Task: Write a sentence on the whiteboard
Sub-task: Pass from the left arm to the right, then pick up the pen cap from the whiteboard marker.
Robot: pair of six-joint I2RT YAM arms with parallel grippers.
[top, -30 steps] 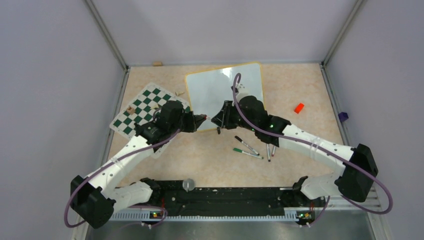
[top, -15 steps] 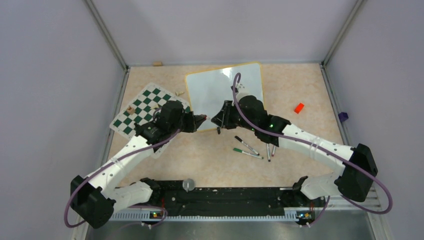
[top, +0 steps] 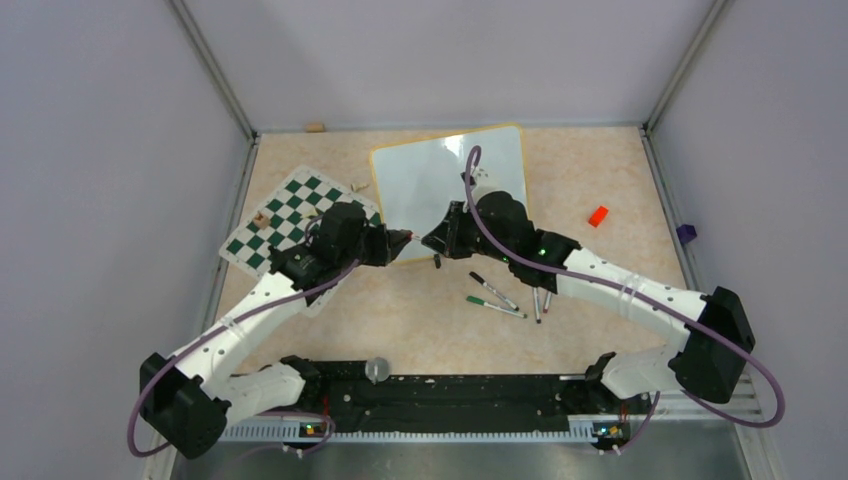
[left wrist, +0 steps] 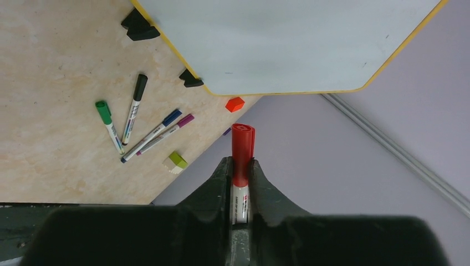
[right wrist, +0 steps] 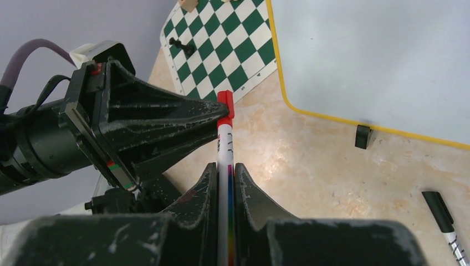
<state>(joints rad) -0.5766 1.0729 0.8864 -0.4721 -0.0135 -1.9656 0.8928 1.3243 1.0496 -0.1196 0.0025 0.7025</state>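
The whiteboard (top: 445,180) lies flat at the far middle of the table, blank, not a stroke on it. Just off its near edge the left gripper (top: 404,240) and right gripper (top: 430,241) meet, both clamped on a red marker (left wrist: 242,145), cap seemingly on, so all the writing remains

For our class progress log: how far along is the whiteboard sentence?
Done: a red marker is picked up. In hand: the left gripper and right gripper both clamp it, cap on. To do: uncapping and all the writing; no writing shows on the board.
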